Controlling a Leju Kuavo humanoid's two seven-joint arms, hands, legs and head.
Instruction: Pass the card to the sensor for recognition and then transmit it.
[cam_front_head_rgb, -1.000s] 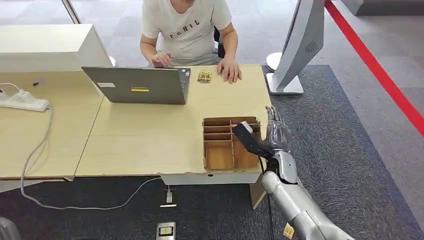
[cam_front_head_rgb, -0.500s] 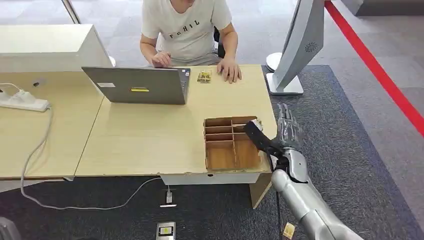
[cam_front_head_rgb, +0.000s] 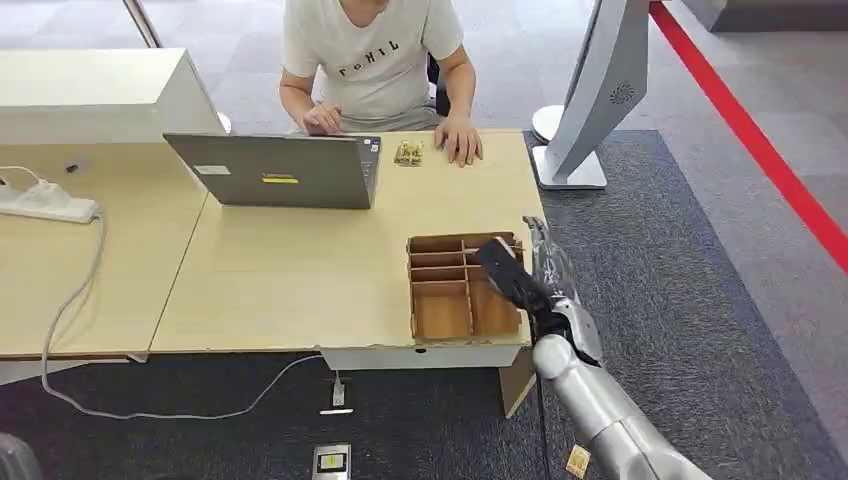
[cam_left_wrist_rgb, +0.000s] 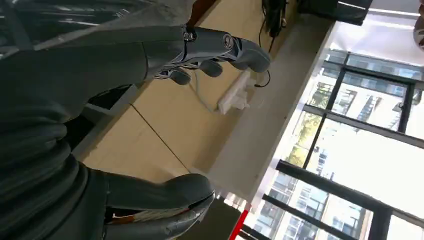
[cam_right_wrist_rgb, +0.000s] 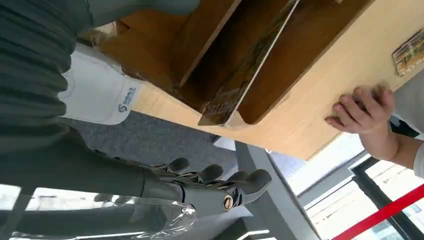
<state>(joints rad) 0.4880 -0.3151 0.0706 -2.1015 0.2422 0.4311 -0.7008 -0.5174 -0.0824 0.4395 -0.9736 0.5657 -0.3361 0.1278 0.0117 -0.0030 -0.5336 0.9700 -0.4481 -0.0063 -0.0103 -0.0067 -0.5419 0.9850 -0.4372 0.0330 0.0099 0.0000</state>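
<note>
Now the left hand (cam_left_wrist_rgb: 60, 100) is wide open and empty. The right hand (cam_front_head_rgb: 535, 275) is wide open too, holding nothing, at the right side of the wooden box (cam_front_head_rgb: 440, 300) on the table (cam_front_head_rgb: 280, 280). The card (cam_right_wrist_rgb: 250, 65) stands on its edge in a slot of the box. I think the thick thumb could bump the thin walls, push the box away, or knock the card flat. Farther off, a person's hand (cam_front_head_rgb: 460, 140) rests on the table.
</note>
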